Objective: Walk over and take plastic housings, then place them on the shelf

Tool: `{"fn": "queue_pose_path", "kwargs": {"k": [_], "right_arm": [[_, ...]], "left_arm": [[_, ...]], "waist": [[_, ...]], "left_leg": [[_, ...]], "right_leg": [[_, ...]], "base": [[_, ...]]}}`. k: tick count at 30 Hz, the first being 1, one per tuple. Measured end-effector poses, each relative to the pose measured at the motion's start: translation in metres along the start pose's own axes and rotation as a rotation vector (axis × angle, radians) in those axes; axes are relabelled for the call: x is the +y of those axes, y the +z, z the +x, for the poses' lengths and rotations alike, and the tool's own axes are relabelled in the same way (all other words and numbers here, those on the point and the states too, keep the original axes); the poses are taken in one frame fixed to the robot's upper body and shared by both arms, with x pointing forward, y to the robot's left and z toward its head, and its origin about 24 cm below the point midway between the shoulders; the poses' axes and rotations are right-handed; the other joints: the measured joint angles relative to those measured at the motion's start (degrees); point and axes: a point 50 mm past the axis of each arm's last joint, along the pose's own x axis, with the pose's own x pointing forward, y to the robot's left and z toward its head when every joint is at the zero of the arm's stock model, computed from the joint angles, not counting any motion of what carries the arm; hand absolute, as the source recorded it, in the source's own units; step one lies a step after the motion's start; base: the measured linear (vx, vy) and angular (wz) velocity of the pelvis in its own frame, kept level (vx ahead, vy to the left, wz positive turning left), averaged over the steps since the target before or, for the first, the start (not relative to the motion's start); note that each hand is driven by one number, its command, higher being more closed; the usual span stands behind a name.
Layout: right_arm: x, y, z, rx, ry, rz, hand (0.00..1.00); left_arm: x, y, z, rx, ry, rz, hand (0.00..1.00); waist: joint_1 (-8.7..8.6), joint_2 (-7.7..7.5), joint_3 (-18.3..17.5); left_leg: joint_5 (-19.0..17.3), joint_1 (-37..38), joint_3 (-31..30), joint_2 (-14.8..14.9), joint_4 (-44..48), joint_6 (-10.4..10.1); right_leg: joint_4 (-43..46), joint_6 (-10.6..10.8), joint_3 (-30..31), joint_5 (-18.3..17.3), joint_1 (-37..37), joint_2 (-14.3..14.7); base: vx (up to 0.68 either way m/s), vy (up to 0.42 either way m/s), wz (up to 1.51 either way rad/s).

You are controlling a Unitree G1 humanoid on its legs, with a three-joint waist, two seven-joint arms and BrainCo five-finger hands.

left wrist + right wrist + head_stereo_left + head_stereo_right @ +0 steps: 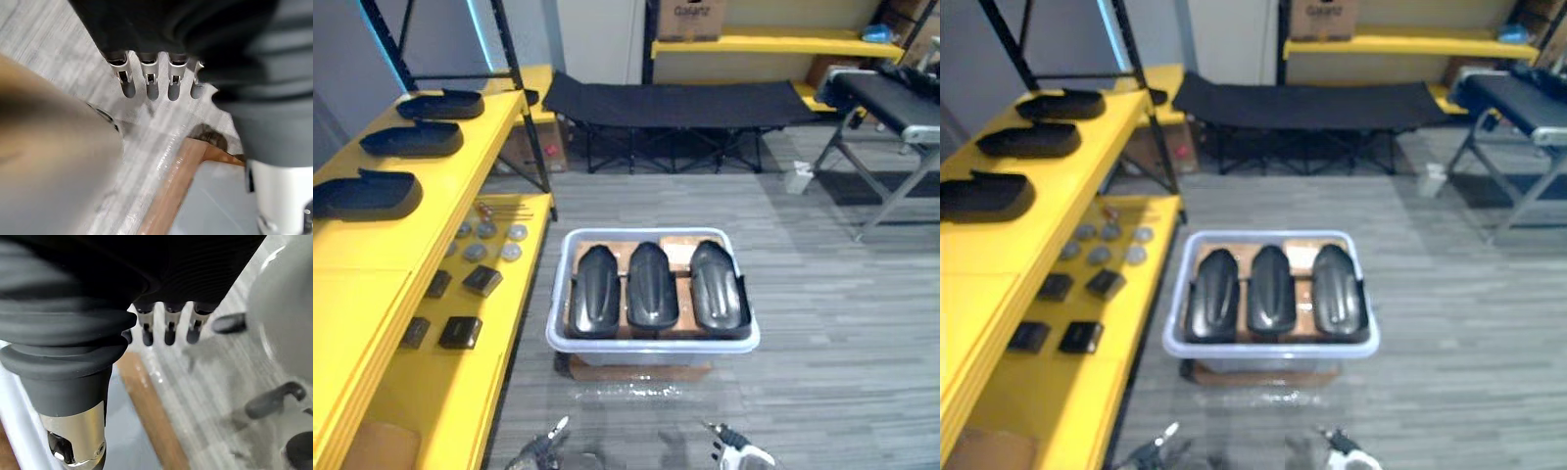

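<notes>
Three black plastic housings (597, 291) (651, 284) (718, 284) lie side by side in a pale bin (651, 343) that stands on a wooden base (171, 191) on the floor just ahead. Three more housings (367, 193) (411, 140) (440, 104) rest in a row on the upper board of the yellow shelf (372, 255) at the left. My left hand (540, 452) and right hand (739, 455) hang low in front of the bin, apart from it. In the wrist views the left fingers (149, 83) and the right fingers (168, 330) are straight and hold nothing.
The shelf's lower board carries small dark blocks (460, 333) and round discs (489, 240). A black folding cot (675, 103) spans the back, and a grey metal-legged bench (891, 108) stands at the right. A small white container (798, 178) sits on the floor.
</notes>
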Motion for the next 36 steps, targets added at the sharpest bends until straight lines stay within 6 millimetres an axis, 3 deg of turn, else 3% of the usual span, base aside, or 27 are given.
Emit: {"fn": "queue_pose_path", "kwargs": {"k": [1, 2, 3, 5, 6, 8, 9, 10, 12, 14, 15, 16, 17, 18, 19, 20, 21, 22, 24, 25, 26, 27, 29, 30, 31, 34, 36], "right_arm": [[0.001, 0.004, 0.0, -0.018, 0.005, -0.023, 0.0], [0.002, 0.008, 0.0, -0.057, 0.033, -0.08, 0.0], [0.006, 0.009, 0.0, -0.084, 0.068, -0.13, 0.0], [0.02, 0.009, -0.001, -0.111, 0.154, -0.269, 0.0], [0.038, 0.018, -0.003, -0.175, 0.265, -0.432, 0.0], [0.077, 0.036, -0.015, -0.306, 0.492, -0.688, 0.0], [0.104, 0.042, -0.027, -0.365, 0.652, -0.837, 0.0], [0.128, 0.045, -0.039, -0.397, 0.797, -1.002, 0.0], [0.157, 0.044, -0.064, -0.416, 1.044, -1.166, 0.0], [0.175, 0.042, -0.095, -0.42, 1.287, -1.192, 0.0], [0.183, 0.053, -0.119, -0.455, 1.43, -1.095, 0.0], [0.188, 0.075, -0.144, -0.552, 1.529, -1.008, 0.0], [0.189, 0.09, -0.157, -0.619, 1.562, -0.961, 0.0], [0.187, 0.125, -0.181, -0.767, 1.59, -0.844, 0.0], [0.185, 0.162, -0.201, -0.925, 1.567, -0.746, 0.0], [0.183, 0.18, -0.21, -1.001, 1.544, -0.697, 0.0], [0.175, 0.214, -0.226, -1.144, 1.464, -0.562, 0.0], [0.168, 0.23, -0.233, -1.211, 1.413, -0.49, 0.0], [0.134, 0.279, -0.25, -1.446, 1.107, -0.194, 0.0], [0.122, 0.287, -0.25, -1.484, 1.022, -0.118, 0.0], [0.097, 0.3, -0.245, -1.52, 0.849, 0.041, 0.0], [0.079, 0.307, -0.239, -1.524, 0.725, 0.142, 0.0], [0.035, 0.318, -0.229, -1.537, 0.465, 0.287, 0.0], [0.009, 0.317, -0.216, -1.507, 0.303, 0.35, 0.0], [-0.012, 0.31, -0.196, -1.436, 0.176, 0.397, 0.0], [-0.035, 0.291, -0.157, -1.267, -0.043, 0.351, 0.0], [-0.049, 0.282, -0.143, -1.202, -0.21, 0.315, 0.0]], "left_arm": [[-0.002, 0.0, 0.0, -0.001, -0.003, 0.006, 0.0], [-0.004, 0.005, 0.0, -0.019, 0.007, 0.041, 0.0], [-0.006, 0.011, 0.0, -0.046, 0.012, 0.067, 0.0], [0.0, 0.016, 0.0, -0.072, 0.029, 0.096, 0.0], [0.005, 0.024, 0.001, -0.095, 0.041, 0.084, 0.0], [0.013, 0.034, 0.001, -0.118, 0.059, 0.1, 0.0], [0.024, 0.042, 0.0, -0.129, 0.087, 0.112, 0.0], [0.026, 0.039, 0.001, -0.102, 0.098, 0.104, 0.0], [0.029, 0.034, 0.001, -0.069, 0.116, 0.079, 0.0], [0.036, 0.023, 0.001, -0.02, 0.137, 0.045, 0.0], [0.041, 0.017, 0.001, -0.003, 0.142, 0.02, 0.0], [0.046, 0.011, 0.0, 0.006, 0.146, 0.011, 0.0], [0.048, 0.008, 0.0, 0.011, 0.146, 0.008, 0.0], [0.05, 0.007, -0.001, 0.001, 0.147, 0.01, 0.0], [0.052, 0.005, -0.001, -0.006, 0.141, 0.022, 0.0], [0.052, 0.004, -0.001, -0.006, 0.135, 0.023, 0.0], [0.052, 0.002, -0.002, -0.012, 0.119, 0.047, 0.0], [0.05, 0.001, -0.002, -0.017, 0.113, 0.059, 0.0], [0.048, -0.002, -0.002, -0.029, 0.11, 0.09, 0.0], [0.047, -0.002, -0.002, -0.033, 0.107, 0.092, 0.0], [0.05, -0.004, -0.003, -0.038, 0.115, 0.09, 0.0], [0.052, -0.004, -0.004, -0.05, 0.122, 0.088, 0.0], [0.045, -0.005, -0.004, -0.064, 0.104, 0.12, 0.0], [0.044, -0.008, -0.005, -0.064, 0.104, 0.149, 0.0], [0.052, -0.005, -0.006, -0.064, 0.131, 0.163, 0.0], [0.063, -0.006, -0.007, -0.041, 0.155, 0.199, 0.0], [0.064, -0.008, -0.007, -0.034, 0.153, 0.208, 0.0]], "waist": [[0.0, 0.74, -0.23], [-0.61, 0.47, 0.77], [-1.6, 0.22, 2.01], [-2.71, -1.07, 2.28], [-2.8, -1.85, 2.5], [-2.89, -3.15, 2.64], [-2.97, -4.98, 2.75], [-1.76, -3.69, 3.07], [-1.51, -3.34, 3.26], [-1.09, -3.46, 3.24], [-1.27, -3.99, 2.98], [-1.63, -4.7, 2.55], [-1.83, -4.88, 2.43], [-2.22, -5.06, 2.3], [-2.49, -5.16, 2.18], [-2.58, -4.96, 2.08], [-2.6, -5.28, 1.38], [-2.59, -5.13, 1.23], [-2.74, -3.83, 0.65], [-2.79, -3.59, 0.49], [-2.77, -3.72, 0.41], [-2.59, -4.94, 1.02], [-4.32, -1.8, -0.46], [-3.97, -1.38, -0.76], [-4.15, -2.2, -0.4], [-4.7, -4.81, -0.08], [-4.89, -5.14, -0.04]], "left_leg": [[0.21, 0.73, -0.06, 0.09, -1.37, 0.33], [0.81, 3.32, -0.86, 0.16, -4.08, 1.08], [0.82, 4.67, -2.55, 0.32, -4.43, 1.11], [0.82, 5.02, -4.96, 0.79, -4.32, 1.1], [0.81, 4.86, -6.38, 1.5, -4.13, 1.05], [0.31, 3.35, -8.49, 1.84, -3.29, -0.45], [-1.06, 2.68, -9.86, 1.37, -1.94, -2.35], [-1.27, 2.27, -10.03, 3.28, -1.51, -2.74], [-1.53, 1.87, -11.42, 4.7, -0.8, -3.16], [-1.69, 1.94, -12.11, 5.81, -0.54, -3.62], [-1.44, 1.96, -12.72, 6.13, -0.15, -3.97], [-1.06, 2.01, -12.84, 6.08, -0.06, -4.55], [-1.02, 2.09, -12.88, 6.03, 0.06, -4.61], [-0.95, 1.95, -13.09, 5.87, 0.71, -4.72], [-0.89, 2.05, -13.23, 5.48, 1.5, -4.8], [-0.87, 1.92, -13.24, 5.25, 1.95, -4.79], [-0.38, 1.94, -13.21, 4.65, 1.92, -4.79], [-0.23, 1.97, -13.14, 4.38, 1.9, -4.63], [-0.03, 3.03, -12.6, 3.49, 2.01, -4.8], [0.02, 3.05, -12.59, 3.13, 2.67, -4.88], [0.55, 1.88, -12.45, 1.81, 6.41, -5.83], [-0.65, -0.33, -12.42, 0.89, 10.36, -5.19], [1.2, -0.38, -10.2, 2.04, 0.4, -3.53], [0.44, 1.25, -9.22, 1.8, -1.9, -3.38], [0.45, 1.66, -9.05, 1.15, -2.56, -3.37], [0.43, 1.72, -7.91, 1.11, -2.53, -3.35], [0.38, 1.77, -7.87, 1.2, -2.56, -3.27]], "right_leg": [[4.84, 1.14, 0.01, -0.85, -2.32, -0.28], [18.35, 2.58, -0.68, -1.95, -7.63, -2.42], [24.56, 1.35, -3.14, -4.63, -9.57, -4.42], [23.92, -0.14, -7.02, -8.78, -10.58, -5.75], [18.75, -0.8, -7.97, -8.37, -11.45, -5.54], [6.69, -2.5, -6.95, 0.88, -12.67, -4.41], [4.01, -1.37, -5.21, 7.11, -13.47, -4.21], [1.67, -1.5, -4.45, 7.35, -12.53, -1.87], [-4.01, -1.18, -4.74, 8.06, -9.82, 0.4], [-7.62, -1.4, -4.92, 8.75, -7.78, 1.89], [-8.72, -1.51, -5.03, 8.92, -7.08, 2.69], [-10.19, -1.25, -5.14, 9.11, -6.16, 2.92], [-10.88, -1.17, -5.45, 9.29, -5.58, 2.94], [-12.0, -1.12, -6.14, 9.67, -4.51, 2.91], [-12.6, -1.04, -6.26, 9.73, -3.63, 2.64], [-12.77, -1.01, -6.26, 9.75, -3.47, 2.45], [-13.25, -0.8, -6.22, 9.91, -3.21, 1.9], [-13.37, -0.69, -6.27, 9.98, -3.03, 1.6], [-13.42, -0.6, -6.31, 10.05, -2.12, 0.71], [-13.42, -0.59, -6.33, 10.06, -1.78, 0.33], [-13.21, -0.45, -6.21, 10.21, -1.08, -1.3], [-13.09, -0.1, -6.12, 10.45, -0.39, -3.79], [-13.23, 0.43, -6.45, 11.62, -0.11, -3.03], [-13.29, 0.53, -6.06, 11.58, -0.35, -3.33], [-12.95, 0.72, -6.0, 11.79, -0.77, -3.94], [-12.27, 0.72, -5.74, 11.8, -1.73, -3.8], [-12.1, 0.67, -5.68, 11.84, -1.92, -3.66]], "base": [[0.07, 0.039, 0.11], [-0.02, 0.034, 0.41], [-0.05, 0.022, 0.63], [-0.03, -0.041, 0.72], [0.09, -0.108, 0.72], [0.14, -0.134, 0.53], [0.15, -0.24, 0.1], [0.14, -0.264, -0.02], [0.14, -0.192, -0.12], [0.15, -0.119, -0.1], [0.1, -0.112, -0.02], [0.1, -0.09, 0.02], [0.09, -0.044, 0.14], [0.08, -0.007, 0.19], [0.05, 0.007, 0.16], [0.05, 0.025, 0.05], [0.03, 0.029, 0.02], [0.05, 0.046, 0.06], [0.06, 0.067, 0.07], [0.06, 0.093, 0.01], [0.04, 0.165, -0.01], [0.01, 0.108, 0.02], [0.03, 0.116, 0.03], [0.05, 0.214, -0.18], [0.02, 0.169, -0.28], [-0.02, 0.02, -0.19], [-0.01, -0.019, -0.11]]}}
